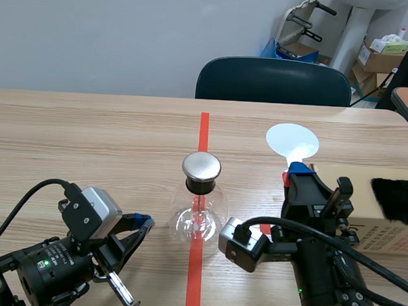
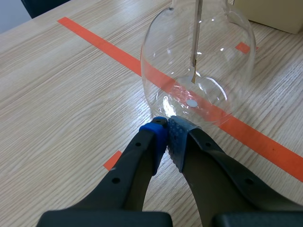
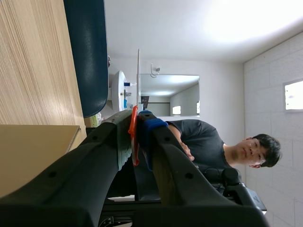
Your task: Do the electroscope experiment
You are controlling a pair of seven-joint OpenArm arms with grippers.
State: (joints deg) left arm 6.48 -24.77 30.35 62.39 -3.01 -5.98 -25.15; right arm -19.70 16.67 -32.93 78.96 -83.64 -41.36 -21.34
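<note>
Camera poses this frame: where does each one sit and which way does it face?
Scene view: between the arms, facing across the table toward the chair; left gripper low and right gripper raised.
Left wrist view: above left gripper, looking down at the flask; own fingers shut, empty.
Right wrist view: rolled sideways, facing chair and a person; own fingers clamp the paddle.
Shared: flask, scene and left wrist; paddle, scene and right wrist.
</note>
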